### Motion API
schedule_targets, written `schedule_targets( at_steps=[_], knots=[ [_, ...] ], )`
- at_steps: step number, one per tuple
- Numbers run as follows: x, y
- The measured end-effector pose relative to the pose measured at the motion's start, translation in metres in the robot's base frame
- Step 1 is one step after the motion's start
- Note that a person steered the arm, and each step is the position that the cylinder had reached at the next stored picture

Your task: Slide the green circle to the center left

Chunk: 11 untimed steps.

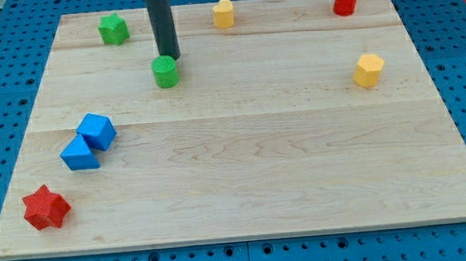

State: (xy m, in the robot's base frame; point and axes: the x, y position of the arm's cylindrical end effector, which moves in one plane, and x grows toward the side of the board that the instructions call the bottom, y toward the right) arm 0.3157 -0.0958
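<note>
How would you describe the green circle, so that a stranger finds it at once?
Look at the wooden board, upper left part. Just below my tip stands the green circle, a short round block. The green star, further toward the view's top left, has points instead.

Single high front view over board [243,146]
</note>
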Motion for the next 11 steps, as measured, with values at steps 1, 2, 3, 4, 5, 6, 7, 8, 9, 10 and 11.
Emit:
schedule_targets(
  at_steps=[1,2,3,4,5,6,7,8,9,10,11],
  knots=[
    [0.012,0.007],
    [0.015,0.025],
    [0.015,0.020],
    [0.027,-0.011],
    [0.047,-0.005],
    [0.054,0.005],
    [0.068,0.005],
    [0.083,0.008],
    [0.096,0.016],
    [0.089,-0.015],
    [0.082,-0.066]
  ],
)
